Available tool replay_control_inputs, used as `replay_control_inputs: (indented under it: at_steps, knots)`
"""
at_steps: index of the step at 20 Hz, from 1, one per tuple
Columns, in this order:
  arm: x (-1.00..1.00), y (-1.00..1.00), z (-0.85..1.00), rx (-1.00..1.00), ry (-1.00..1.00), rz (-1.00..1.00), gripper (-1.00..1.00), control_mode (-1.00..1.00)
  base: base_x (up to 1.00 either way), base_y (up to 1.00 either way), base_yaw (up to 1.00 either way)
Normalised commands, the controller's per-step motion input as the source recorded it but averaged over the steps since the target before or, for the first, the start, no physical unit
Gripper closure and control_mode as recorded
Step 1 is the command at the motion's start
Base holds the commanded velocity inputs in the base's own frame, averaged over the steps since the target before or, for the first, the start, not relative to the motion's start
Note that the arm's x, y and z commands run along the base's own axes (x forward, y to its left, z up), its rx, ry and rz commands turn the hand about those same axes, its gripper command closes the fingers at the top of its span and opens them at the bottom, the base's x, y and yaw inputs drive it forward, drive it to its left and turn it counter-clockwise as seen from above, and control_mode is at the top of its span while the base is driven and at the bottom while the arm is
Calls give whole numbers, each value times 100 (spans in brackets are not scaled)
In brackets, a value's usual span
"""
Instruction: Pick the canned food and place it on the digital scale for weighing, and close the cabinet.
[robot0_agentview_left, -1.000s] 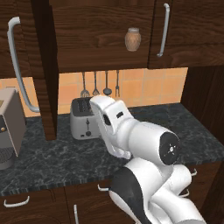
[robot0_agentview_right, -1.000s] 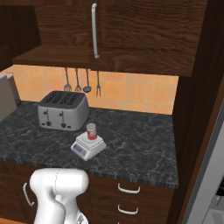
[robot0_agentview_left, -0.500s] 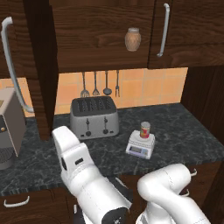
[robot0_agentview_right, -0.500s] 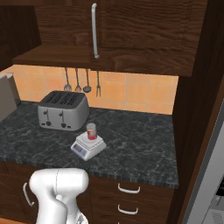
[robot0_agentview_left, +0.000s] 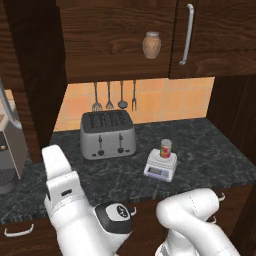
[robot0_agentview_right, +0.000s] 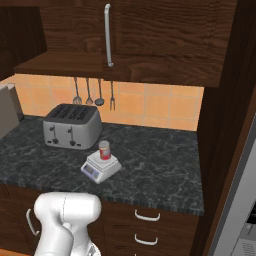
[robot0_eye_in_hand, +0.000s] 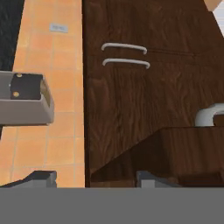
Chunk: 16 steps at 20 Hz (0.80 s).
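Your gripper (robot0_eye_in_hand: 96, 177) shows in the hand view as two dark fingertips (robot0_eye_in_hand: 40, 176) set wide apart, with nothing between them; it is open. Ahead of it you see dark wood with two curved handles (robot0_eye_in_hand: 124, 54), orange tile and a grey machine (robot0_eye_in_hand: 26, 98) on the left.

In the left base view the can (robot0_agentview_left: 166, 148) stands upright on the scale (robot0_agentview_left: 161, 165), on the dark counter (robot0_agentview_left: 210, 150) just right of the toaster (robot0_agentview_left: 107, 133). This view also gives you the brown jar (robot0_agentview_left: 151, 45) and the open cabinet door (robot0_agentview_left: 35, 75) at the left, which the right base view leaves out. There you see the can (robot0_agentview_right: 104, 150), the scale (robot0_agentview_right: 101, 167), and the drawers (robot0_agentview_right: 147, 227) below.
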Motion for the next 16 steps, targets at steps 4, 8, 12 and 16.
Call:
replay_control_inputs:
  at_steps: [4,8,12,16]
  knots:
    - [-63,31,-31,9,-19,-9,-100,-100,0,0,0]
    - [-100,23,7,17,-35,-15,-100,-100,0,0,0]
    - [-56,97,0,4,-32,-17,-100,-100,0,0,0]
    - [23,83,39,0,-12,-24,-100,-100,0,0,0]
